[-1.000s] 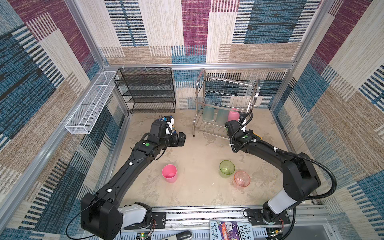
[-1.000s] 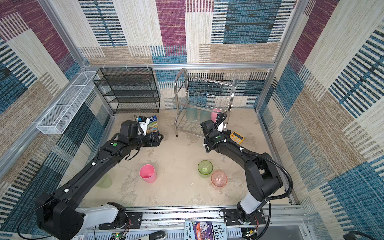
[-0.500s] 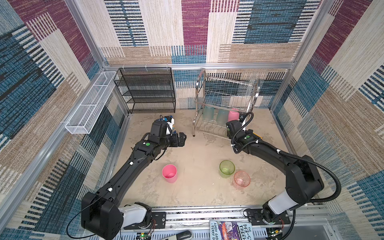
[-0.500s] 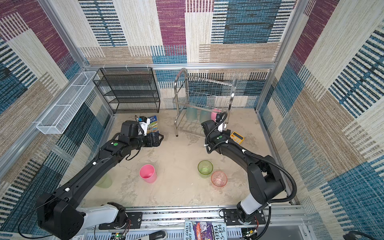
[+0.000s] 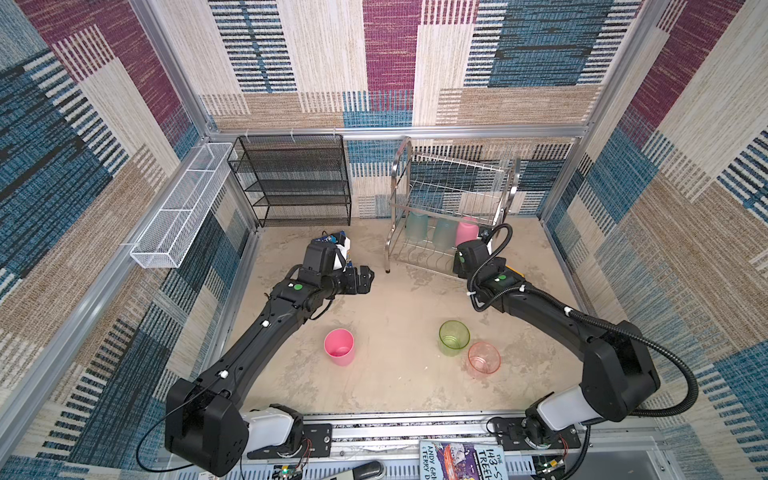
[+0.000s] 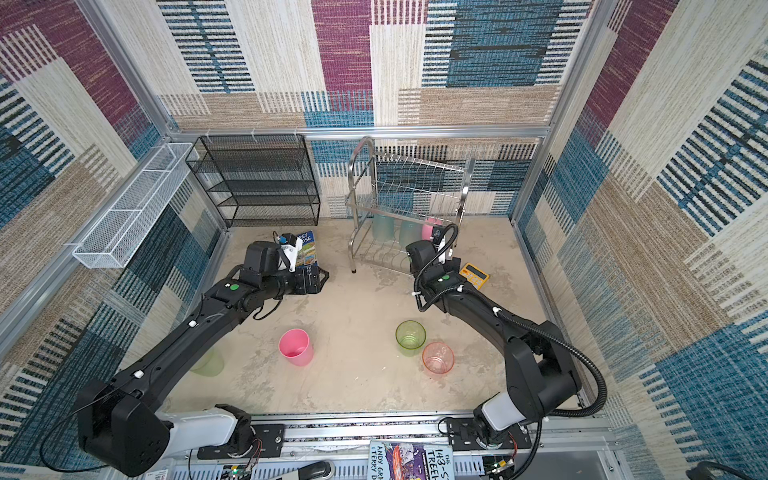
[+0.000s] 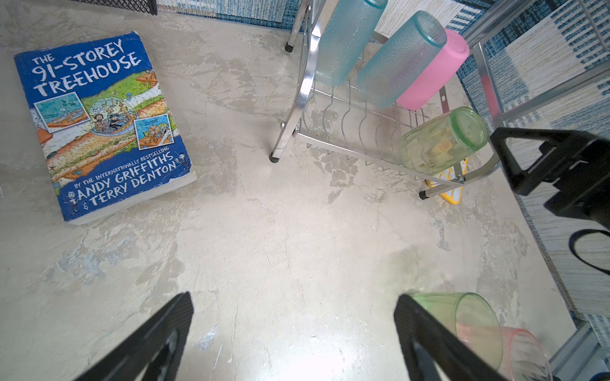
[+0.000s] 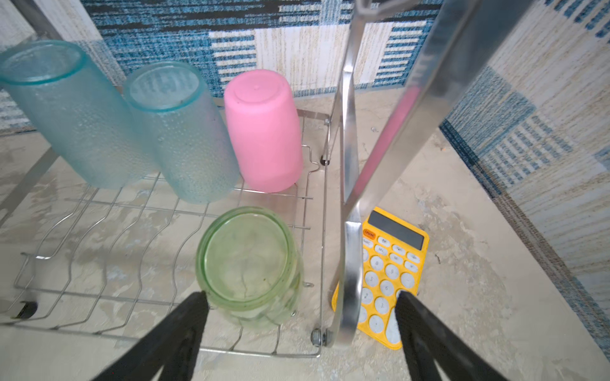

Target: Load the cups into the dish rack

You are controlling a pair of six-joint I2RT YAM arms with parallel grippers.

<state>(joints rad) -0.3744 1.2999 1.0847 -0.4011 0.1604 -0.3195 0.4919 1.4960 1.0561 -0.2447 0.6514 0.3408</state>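
Left gripper (image 7: 292, 297) fingers wide over open mottled tabletop (image 7: 264, 247) — right gripper (image 8: 300, 297) fingers wide at steel-wire dish rack (image 8: 351, 257) front edge, by inverted see-through green cup (image 8: 247, 264).

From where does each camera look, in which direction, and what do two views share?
Top views: high over the front edge, looking down on the whole tabletop; left arm and right arm show.
Left wrist: low over the tabletop, facing book and dish rack; open left gripper shows.
Right wrist: at the rack's lower tier, above a yellow-green cup; open right gripper shows.
Shared: both wrist views show the teal cups and pink cup.
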